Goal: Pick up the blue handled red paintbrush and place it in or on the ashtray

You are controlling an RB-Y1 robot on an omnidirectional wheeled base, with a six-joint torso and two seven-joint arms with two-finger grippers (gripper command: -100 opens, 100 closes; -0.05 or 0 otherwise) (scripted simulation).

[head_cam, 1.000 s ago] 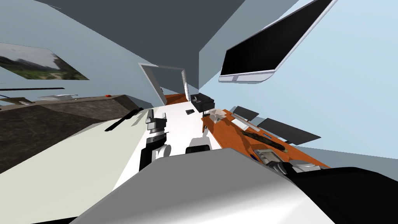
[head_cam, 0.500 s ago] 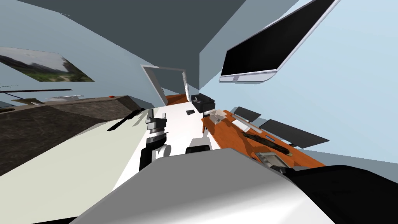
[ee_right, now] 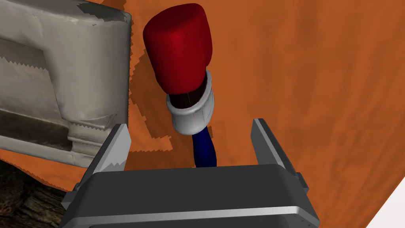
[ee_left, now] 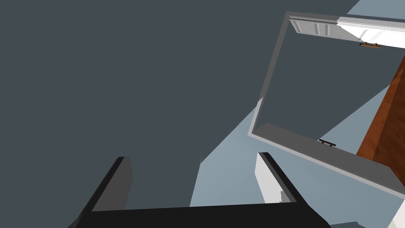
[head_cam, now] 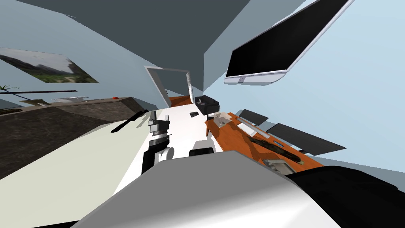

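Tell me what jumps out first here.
The paintbrush, with its fat red head, white collar and blue handle, shows against the orange tabletop, its handle running into the open right hand, not gripped. The grey ashtray sits right beside its head. In the head view, a big black screen hangs on the pale blue wall.

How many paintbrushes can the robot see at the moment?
1. The paintbrush lies on the orange tabletop beside the grey ashtray, its blue handle between the open fingers of the right hand. Others could be hidden elsewhere.
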